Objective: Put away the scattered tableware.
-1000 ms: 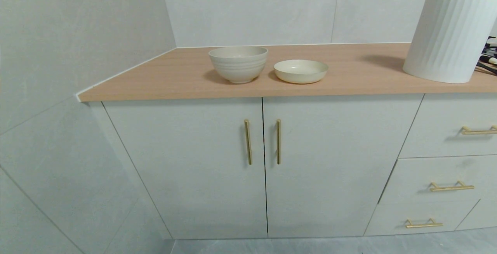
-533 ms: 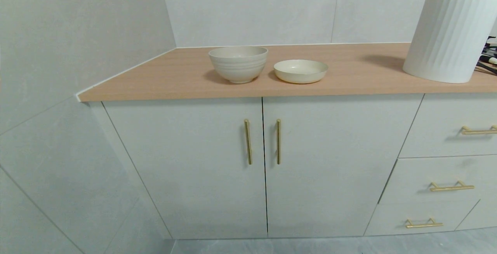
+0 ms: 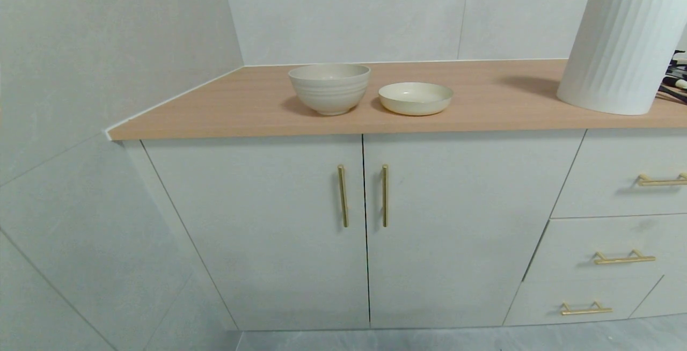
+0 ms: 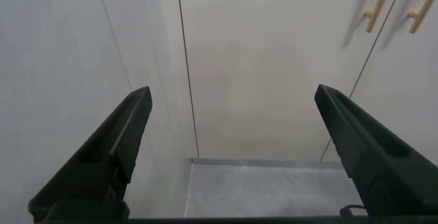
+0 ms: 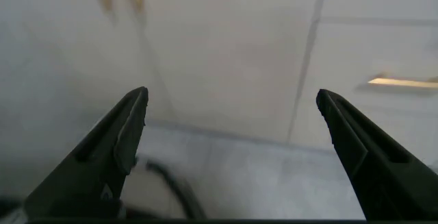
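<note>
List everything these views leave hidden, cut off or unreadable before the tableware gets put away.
- Head view: closed cabinet doors hide the inside.
- Head view: the near wall of the deep bowl hides its bottom.
- Head view: dark items behind the white ribbed container are cut by the edge, unidentifiable.
- Right wrist view: a dark curved thing on the floor is too blurred to name.

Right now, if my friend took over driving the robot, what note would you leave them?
Left gripper: open, empty, low, facing the cabinet doors.
Right gripper: open, empty, low too.
Bowl and shallow dish stand side by side, not touching, on the countertop above the shut doors.
Done: nothing put away yet.
Left: probably open a door, then store both pieces.
</note>
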### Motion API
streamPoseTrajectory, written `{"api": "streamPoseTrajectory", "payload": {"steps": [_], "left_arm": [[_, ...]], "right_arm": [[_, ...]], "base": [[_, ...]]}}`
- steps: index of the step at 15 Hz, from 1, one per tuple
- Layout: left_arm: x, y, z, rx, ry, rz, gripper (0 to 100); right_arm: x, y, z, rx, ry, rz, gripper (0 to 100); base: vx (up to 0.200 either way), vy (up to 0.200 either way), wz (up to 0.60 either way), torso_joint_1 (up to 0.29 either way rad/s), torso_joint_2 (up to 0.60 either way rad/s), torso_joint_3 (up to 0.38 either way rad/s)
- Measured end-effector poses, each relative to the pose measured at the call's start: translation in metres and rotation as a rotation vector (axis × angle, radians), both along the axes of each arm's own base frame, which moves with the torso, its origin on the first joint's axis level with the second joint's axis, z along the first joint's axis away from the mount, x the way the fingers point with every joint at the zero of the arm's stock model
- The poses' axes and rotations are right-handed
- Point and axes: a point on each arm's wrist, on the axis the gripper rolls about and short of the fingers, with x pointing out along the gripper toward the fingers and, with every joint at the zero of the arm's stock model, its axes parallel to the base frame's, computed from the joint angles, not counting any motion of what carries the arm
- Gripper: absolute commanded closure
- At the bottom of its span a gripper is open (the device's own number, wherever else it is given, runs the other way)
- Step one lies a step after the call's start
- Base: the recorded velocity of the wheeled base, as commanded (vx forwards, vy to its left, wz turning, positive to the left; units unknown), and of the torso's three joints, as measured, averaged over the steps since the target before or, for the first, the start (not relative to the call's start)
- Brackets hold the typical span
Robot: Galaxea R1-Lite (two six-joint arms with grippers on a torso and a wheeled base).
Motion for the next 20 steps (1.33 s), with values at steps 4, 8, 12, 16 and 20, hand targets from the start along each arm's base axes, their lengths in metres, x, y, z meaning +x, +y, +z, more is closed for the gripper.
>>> {"api": "streamPoseTrajectory", "payload": {"steps": [4,8,12,16,20], "left_arm": [[0.000,0.000,0.000,0.001,0.000,0.000,0],[0.000,0.000,0.000,0.001,0.000,0.000,0],[0.000,0.000,0.000,0.001,0.000,0.000,0],[0.000,0.000,0.000,0.005,0.000,0.000,0],[0.000,0.000,0.000,0.008,0.000,0.000,0]], "right_arm": [[0.028,0.004,0.010,-0.071,0.128,0.162,0],[0.090,0.019,0.035,-0.091,0.161,0.235,0],[0.171,0.057,0.049,-0.041,0.164,0.321,0],[0.237,0.118,0.056,-0.003,0.170,0.413,0],[0.276,0.169,0.054,0.012,0.163,0.492,0]], "base": [[0.000,0.000,0.00,0.000,0.00,0.000],[0.000,0.000,0.00,0.000,0.00,0.000],[0.000,0.000,0.00,0.000,0.00,0.000],[0.000,0.000,0.00,0.000,0.00,0.000],[0.000,0.000,0.00,0.000,0.00,0.000]]}}
